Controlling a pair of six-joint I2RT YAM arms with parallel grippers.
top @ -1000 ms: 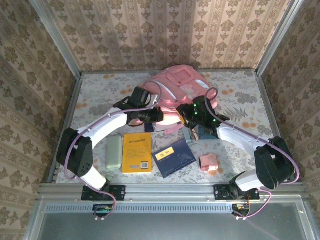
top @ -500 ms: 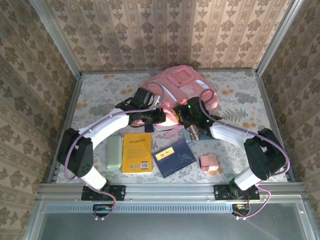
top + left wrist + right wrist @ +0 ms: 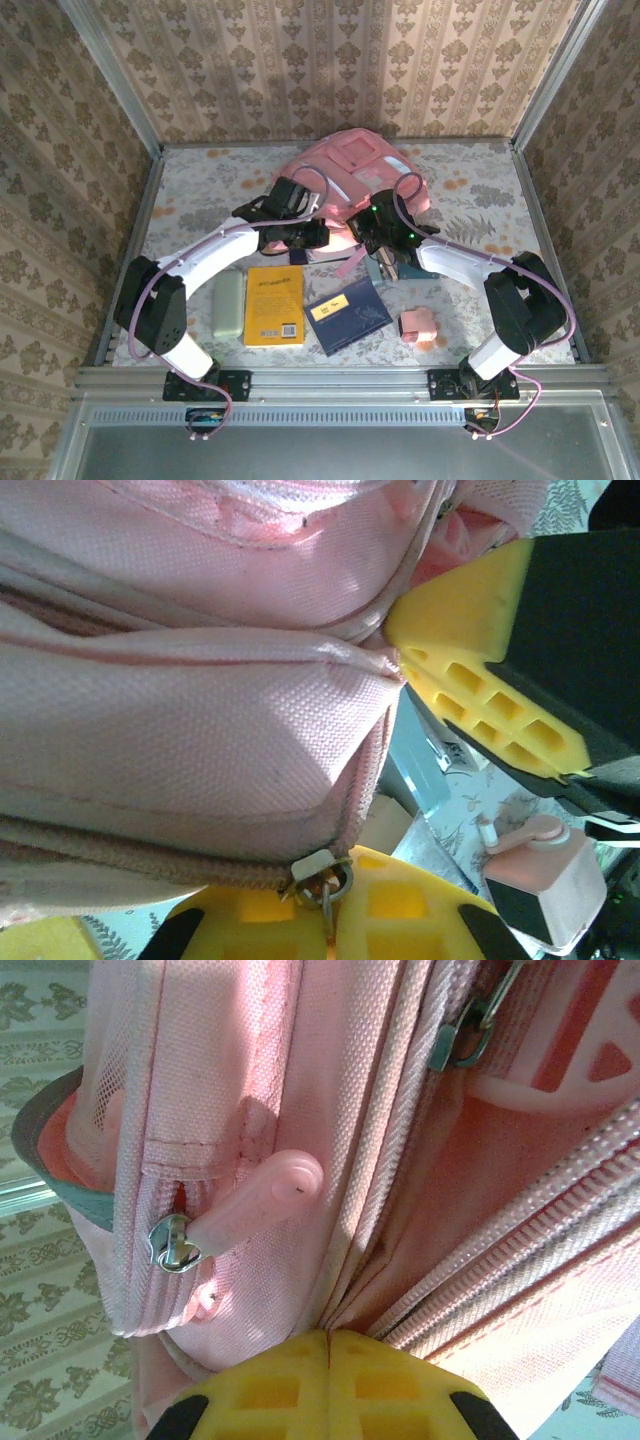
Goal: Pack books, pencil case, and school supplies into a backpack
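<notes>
Left gripper (image 3: pixel 332 905): fingers together, clamped on large pink fabric backpack (image 3: pixel 360 165) by a zip (image 3: pixel 322 878).
Right gripper (image 3: pixel 328 1355): together, pinching backpack fold.
Top view: backpack far-centre; bright yellow paperback (image 3: pixel 274 304) nearer.
Writing: its barcode (image 3: pixel 289 331) unreadable.

The backpack (image 3: pixel 360 165) lay at the tabletop's (image 3: pixel 480 215) rear; before it, left to right, lay the pencil case (image 3: pixel 229 305), book (image 3: pixel 274 304), second book (image 3: pixel 347 313), small block (image 3: pixel 418 326).

White arms (image 3: pixel 205 258), black joints, yellow fingers (image 3: pixel 270 1392)

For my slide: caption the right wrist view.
Right gripper shut on a fold of the backpack, beside a pink zip pull.
</notes>
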